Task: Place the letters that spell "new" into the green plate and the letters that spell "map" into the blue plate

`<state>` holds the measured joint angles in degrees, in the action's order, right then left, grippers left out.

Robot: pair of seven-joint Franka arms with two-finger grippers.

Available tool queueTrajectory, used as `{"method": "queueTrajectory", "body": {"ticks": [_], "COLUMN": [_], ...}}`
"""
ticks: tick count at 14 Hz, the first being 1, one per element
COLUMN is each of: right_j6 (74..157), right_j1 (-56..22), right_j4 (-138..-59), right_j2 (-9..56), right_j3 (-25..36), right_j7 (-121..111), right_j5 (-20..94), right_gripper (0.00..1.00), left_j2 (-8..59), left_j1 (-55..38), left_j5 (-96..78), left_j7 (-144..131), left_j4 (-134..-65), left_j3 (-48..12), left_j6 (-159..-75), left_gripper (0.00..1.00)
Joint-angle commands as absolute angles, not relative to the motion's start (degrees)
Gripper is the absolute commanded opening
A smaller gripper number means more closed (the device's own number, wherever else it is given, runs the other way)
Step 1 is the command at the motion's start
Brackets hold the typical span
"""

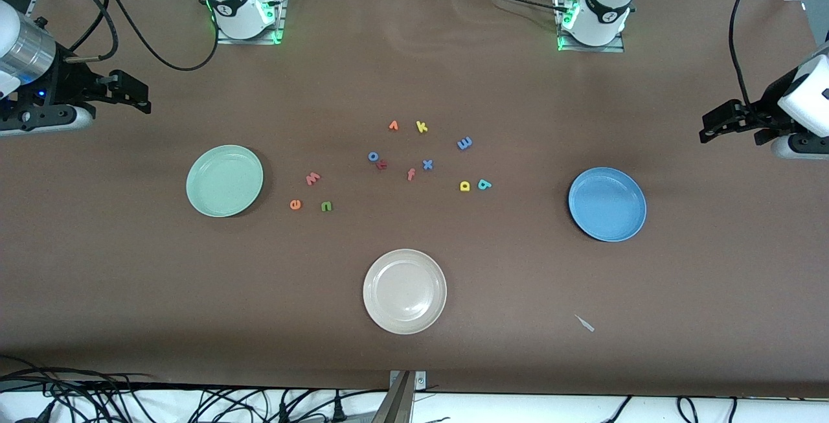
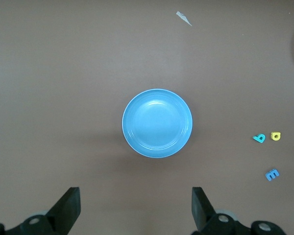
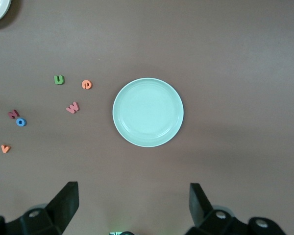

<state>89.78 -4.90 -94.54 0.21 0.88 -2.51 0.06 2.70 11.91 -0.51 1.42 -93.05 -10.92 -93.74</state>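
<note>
The green plate lies toward the right arm's end of the table. Beside it are the salmon w, orange e and green n. The blue plate lies toward the left arm's end, with the blue m, yellow a and teal p beside it. My right gripper hangs open and empty over bare table by the green plate. My left gripper hangs open and empty over bare table by the blue plate.
A cream-white plate sits nearer the front camera, mid-table. Spare letters cluster at the centre: orange v, yellow k, blue o, dark red r, salmon f, blue x. A pale scrap lies near the front edge.
</note>
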Motion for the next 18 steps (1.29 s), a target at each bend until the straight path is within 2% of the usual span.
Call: {"method": "queueTrajectory", "body": {"ticks": [1,18], "right_j6": [89.5,89.3], "right_j1": [-5.0,-5.0], "right_j4": [-95.2,-96.1], "right_j2": [-0.7,-1.0], "right_j3": [0.8,1.1], "right_j7": [-2.1,-2.8], "right_j5": [-0.2,-0.2], "right_gripper": [1.0,1.0], "left_j2": [2.2,2.2], "left_j1": [12.1,12.0], "left_j5": [-1.5,-1.5], "left_j7": [2.7,2.6], "left_j4": [-93.7,-93.7], "left_j3": [-10.8,-10.8], "left_j6": [-94.4,-94.5], "left_gripper": [1.0,1.0]}}
